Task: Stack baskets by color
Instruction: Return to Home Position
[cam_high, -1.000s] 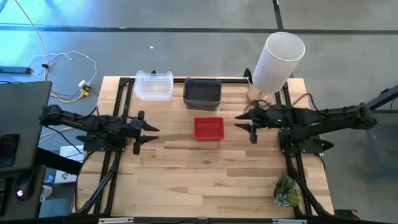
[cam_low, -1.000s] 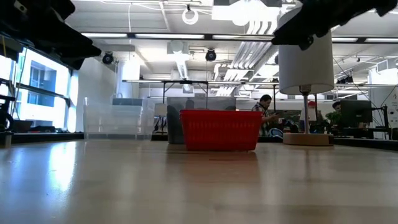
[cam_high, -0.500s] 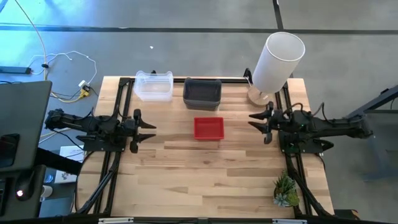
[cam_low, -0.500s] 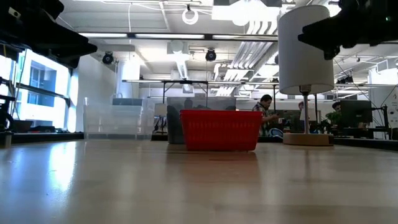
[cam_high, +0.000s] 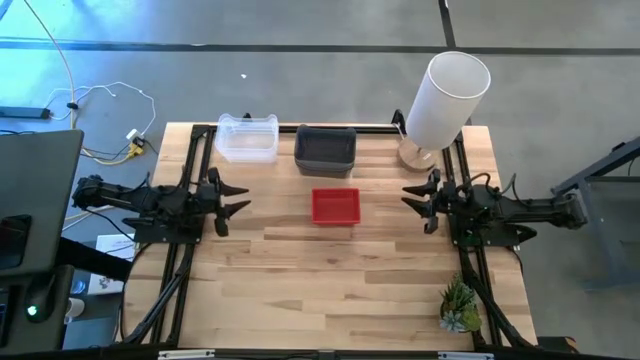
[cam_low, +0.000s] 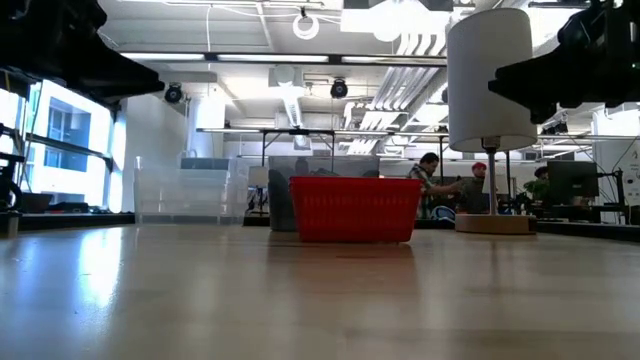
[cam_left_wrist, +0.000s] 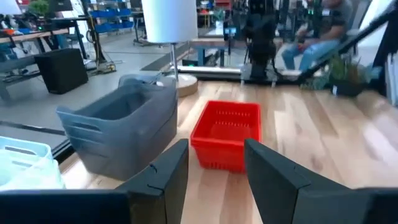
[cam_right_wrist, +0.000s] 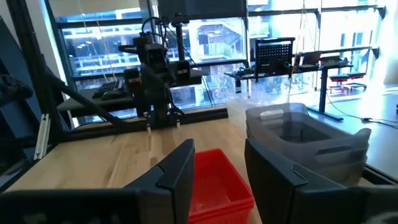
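Observation:
A red mesh basket (cam_high: 335, 207) stands on its base at the table's middle. Behind it at the far edge stand a stack of dark grey baskets (cam_high: 325, 149) and clear baskets (cam_high: 247, 137). My left gripper (cam_high: 243, 198) hovers open at the table's left side and points level at the red basket (cam_left_wrist: 227, 134). My right gripper (cam_high: 407, 196) hovers open at the right side and faces the same red basket (cam_right_wrist: 217, 180). Both are well clear of it. The grey stack (cam_right_wrist: 305, 140) shows nested rims.
A tall white cylinder (cam_high: 445, 100) on a round base stands at the far right corner. A small green plant (cam_high: 458, 305) sits near the front right corner. Bare wood lies between the red basket and the near edge. People sit in the room beyond the table.
My right gripper has drawn back from beside the red basket toward the table's right edge, sinking and tipping up to about level. My left gripper has turned a little at the wrist, shifting slightly toward the far edge. The baskets have not moved.

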